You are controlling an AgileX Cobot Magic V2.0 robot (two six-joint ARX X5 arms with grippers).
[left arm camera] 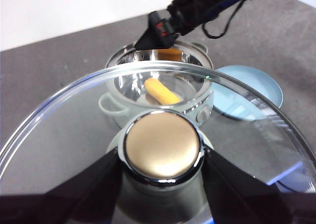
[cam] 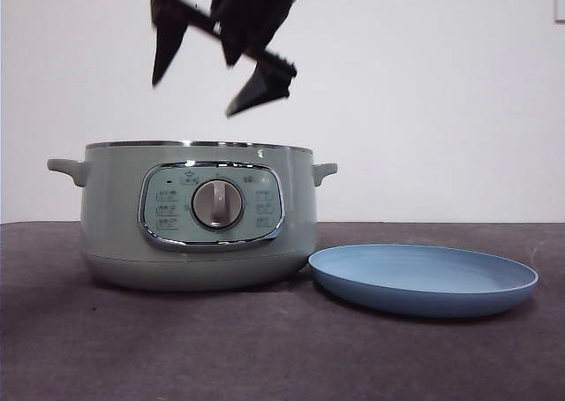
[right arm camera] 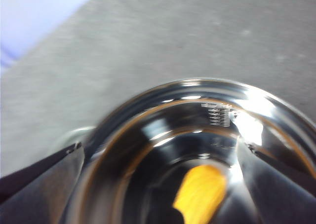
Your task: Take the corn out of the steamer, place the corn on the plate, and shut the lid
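Sage-green steamer (cam: 199, 215): set on the dark tabletop (cam: 265, 348), uncovered, control panel and dial turned toward the front view.
Corn (left arm camera: 162, 92): seen lying inside the steamer's shiny inner bowl — a yellow-orange cob near the bowl's middle; it also shows in the right wrist view (right arm camera: 200, 194), blurred.
Plate (cam: 424, 279): light blue, placed on the tabletop just beside the steamer, nothing on it.
Lid (left arm camera: 64, 135): held clear of the steamer, well apart from it; its round knob (left arm camera: 163, 146) is gripped from both sides.
Left gripper (left arm camera: 163, 160): fingers clamped on the lid's knob, the glass dome spread around them.
Right gripper (cam: 207, 79): poised above the steamer's open mouth, fingers spread wide apart, nothing between them — the picture is motion-blurred there.
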